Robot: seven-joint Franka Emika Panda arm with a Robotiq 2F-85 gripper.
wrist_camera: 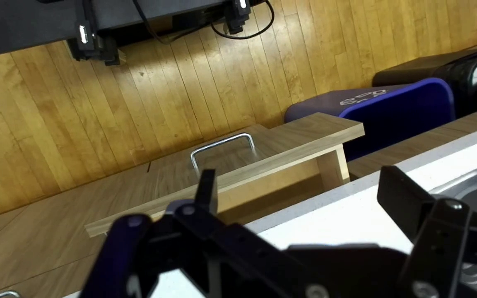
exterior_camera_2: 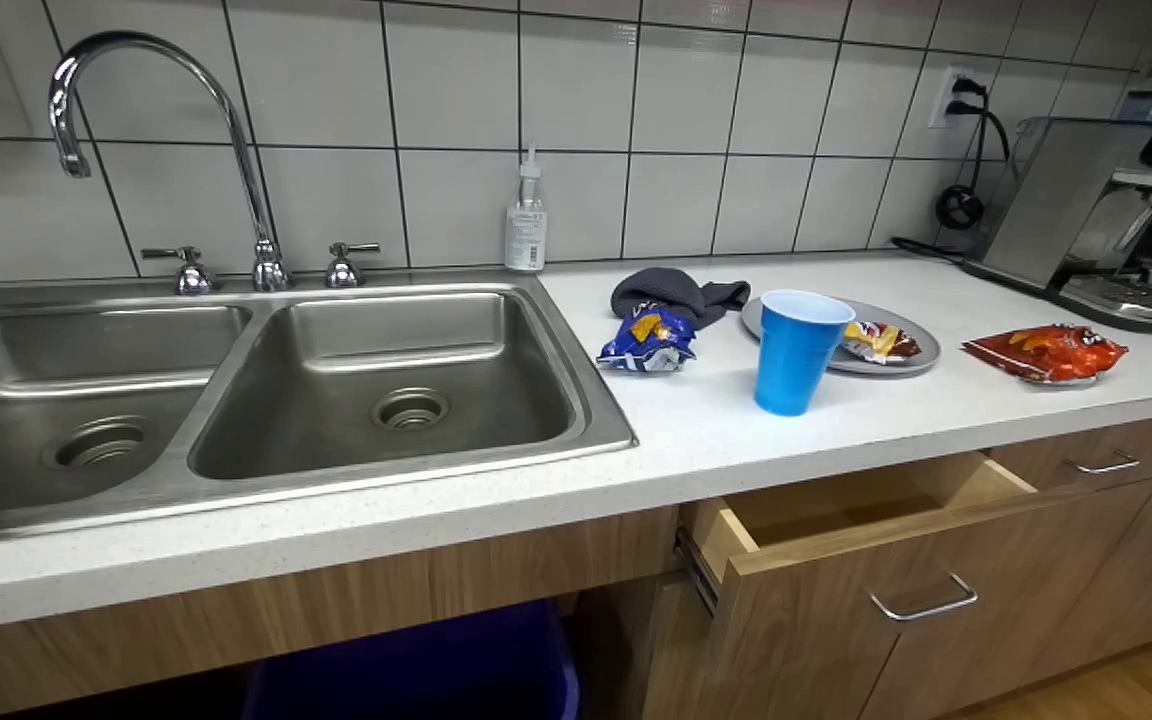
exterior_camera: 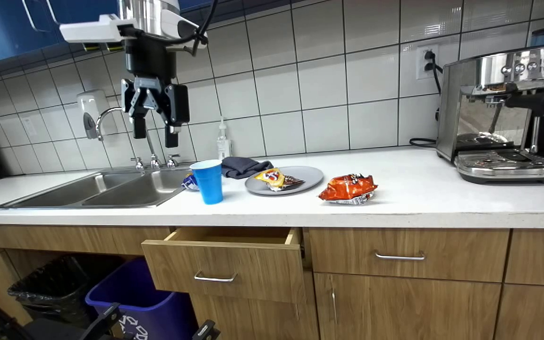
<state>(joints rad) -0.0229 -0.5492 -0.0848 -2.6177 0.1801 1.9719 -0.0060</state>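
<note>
Apparently free-air positioning, no contact yet: gripper (exterior_camera: pixel 156 134) hangs high above the counter (exterior_camera: pixel 418 189), jaws spread wide, nothing between them. Below, one drawer (exterior_camera: pixel 227 264) stands part open, partly framed between the jaws in the wrist view; blue cup (exterior_camera: pixel 208 182) upright on the counter, near the sink (exterior_camera_2: pixel 601 425). Touching either would call for lowering, jaws apart, clear of the counter's edge

Cup (exterior_camera_2: pixel 798 358) on counter (exterior_camera: pixel 409 191), drawer (exterior_camera: pixel 225 265) below

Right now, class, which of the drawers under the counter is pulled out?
The drawer below the blue cup: its wooden inside shows, while the neighbouring drawer below the red bag is shut.
</note>
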